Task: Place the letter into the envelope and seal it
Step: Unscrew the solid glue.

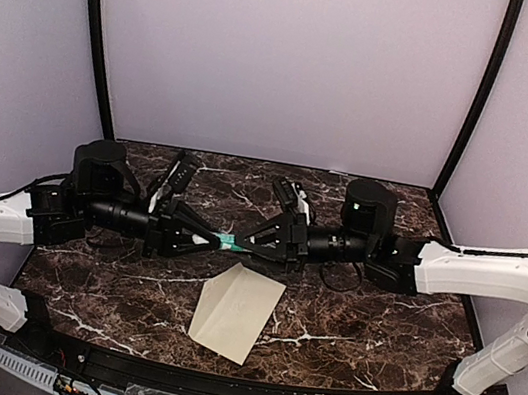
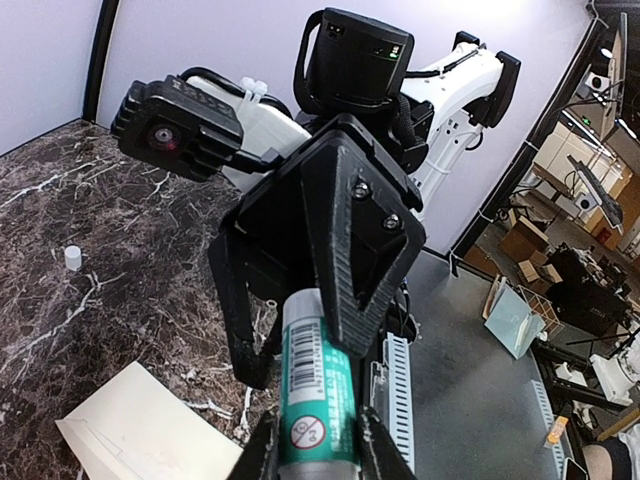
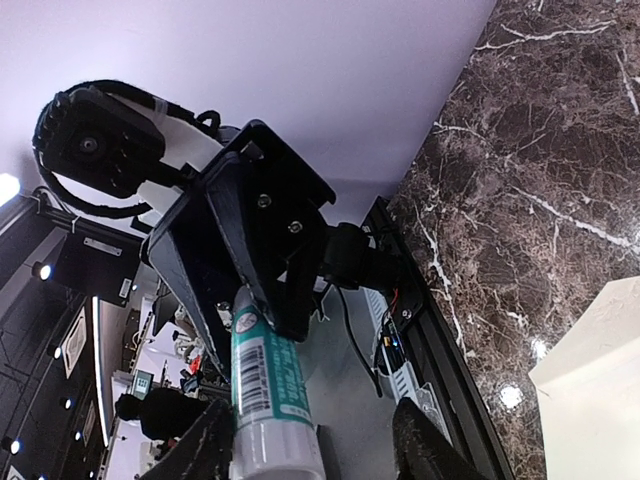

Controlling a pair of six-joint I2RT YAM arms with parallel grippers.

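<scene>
- While the left hand (image 2: 320, 452) pinches the green glue stick (image 2: 315, 390), the right hand (image 3: 310, 445) stands open around its other end.
- Envelope (image 1: 237, 310) — just below both in the top view, long axis slanting toward lower left.

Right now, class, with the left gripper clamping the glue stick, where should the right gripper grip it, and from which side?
Probably the free end of the glue stick, pinched across its sides, approaching along its length from the right. It hangs level, far end in the left gripper, free end between the right gripper's open fingers.
</scene>
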